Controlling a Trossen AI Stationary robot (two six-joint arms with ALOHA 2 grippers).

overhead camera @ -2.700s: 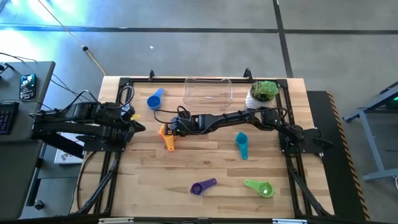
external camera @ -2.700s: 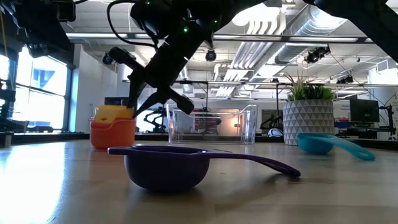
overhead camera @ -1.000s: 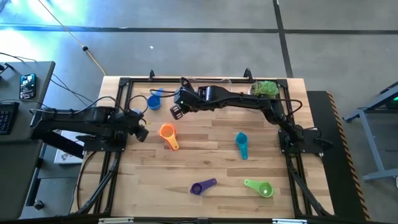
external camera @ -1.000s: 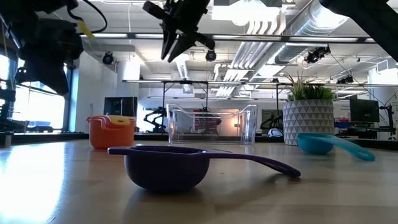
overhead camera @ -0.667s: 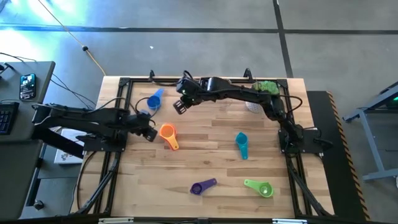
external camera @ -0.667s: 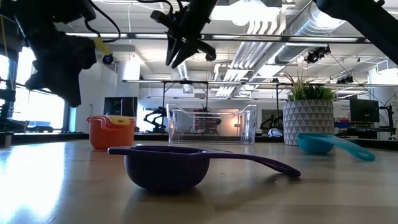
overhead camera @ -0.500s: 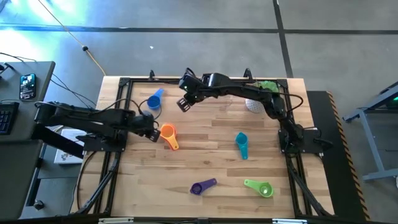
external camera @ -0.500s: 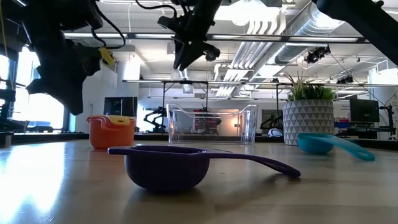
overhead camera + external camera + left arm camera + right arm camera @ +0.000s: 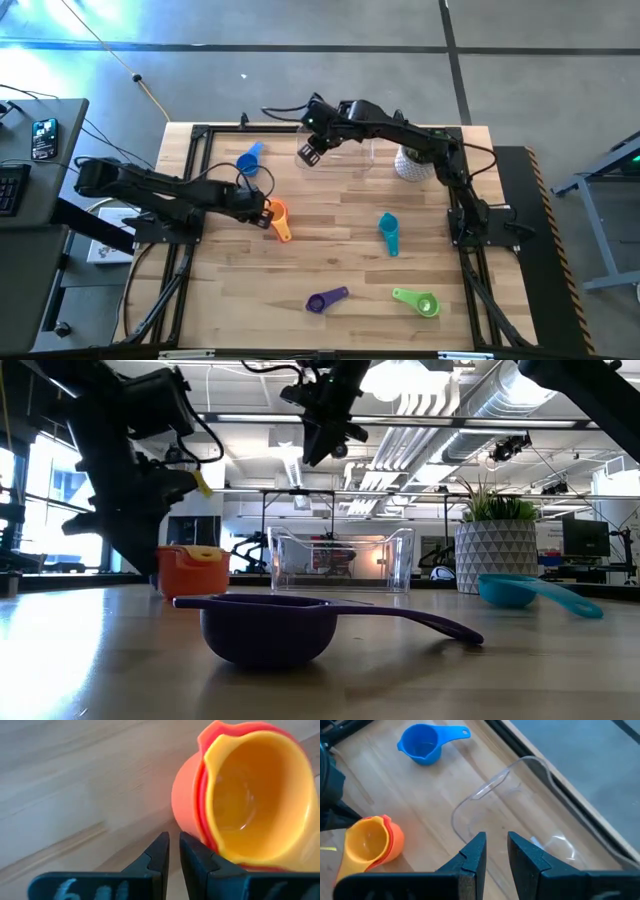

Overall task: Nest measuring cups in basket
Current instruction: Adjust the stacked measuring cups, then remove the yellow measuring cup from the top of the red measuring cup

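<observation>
A yellow measuring cup (image 9: 252, 795) sits nested in an orange one (image 9: 277, 215), upright on the table left of centre; a redder rim shows between them. My left gripper (image 9: 174, 845) is shut and low at that stack's left side. My right gripper (image 9: 309, 153) hangs high over the near left corner of the clear basket (image 9: 340, 150), fingers a narrow gap apart and holding nothing. The blue cup (image 9: 248, 160), the teal cup (image 9: 388, 232), the purple cup (image 9: 325, 299) and the green cup (image 9: 418, 301) lie apart on the table. My left gripper comes from the table's left, slanting down. The outer side of one shut finger (image 9: 192, 851) lies against the orange cup's lower wall (image 9: 181, 822). The stack stands upright with its base on the table.
A white pot with a green plant (image 9: 418, 155) stands at the far right, beside the basket. A black frame (image 9: 200, 135) runs round the table's edges. Bare wood lies in the middle, between the stack and the teal cup.
My left gripper has reached from the table's left edge toward the right and come down against the orange and yellow stack, which has slid a little to the right. My right gripper has moved toward the far edge and right, rising high, and now hangs over the basket's corner.
</observation>
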